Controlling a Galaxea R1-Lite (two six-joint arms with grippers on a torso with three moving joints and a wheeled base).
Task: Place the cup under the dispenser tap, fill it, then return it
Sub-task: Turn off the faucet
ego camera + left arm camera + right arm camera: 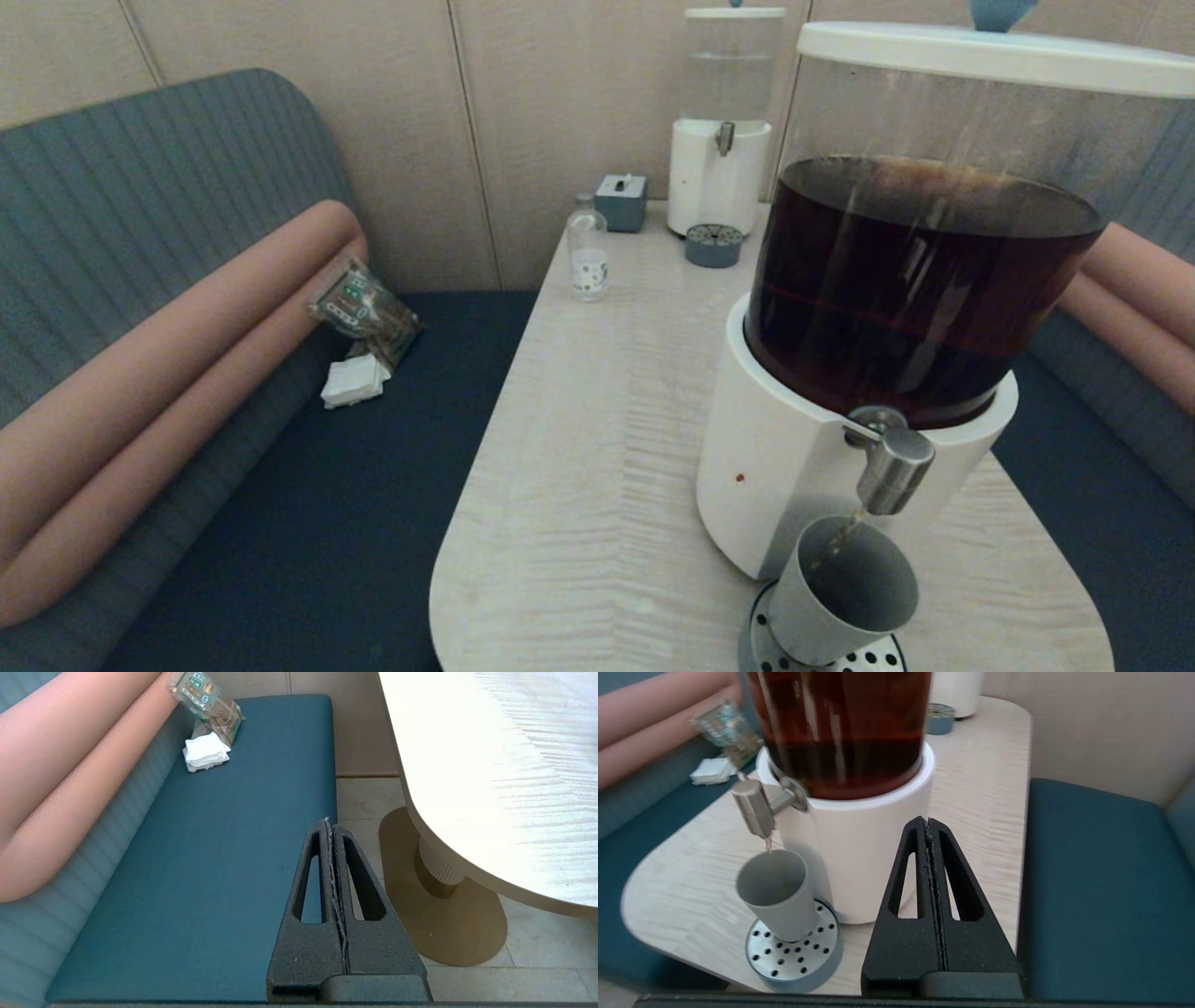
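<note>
The grey-green cup (pixel 840 597) (pixel 775 893) stands upright on the perforated drip tray (pixel 878 659) (pixel 794 956), right under the brushed-steel dispenser tap (pixel 893 462) (pixel 754 807). A thin brown stream runs from the tap into the cup. The large dispenser (pixel 915 280) (pixel 859 826) holds dark brown liquid over a white base. My right gripper (pixel 928 821) is shut and empty, beside the dispenser's base, apart from the cup. My left gripper (pixel 329 822) is shut and empty, parked off the table over the blue bench. Neither arm shows in the head view.
A small clear bottle (pixel 588 247), a grey box (pixel 622 202) and a small clear-liquid dispenser (pixel 724 140) with its own drip tray (pixel 714 245) stand at the table's far end. A packet (pixel 364 308) and white napkins (pixel 355 381) lie on the left bench.
</note>
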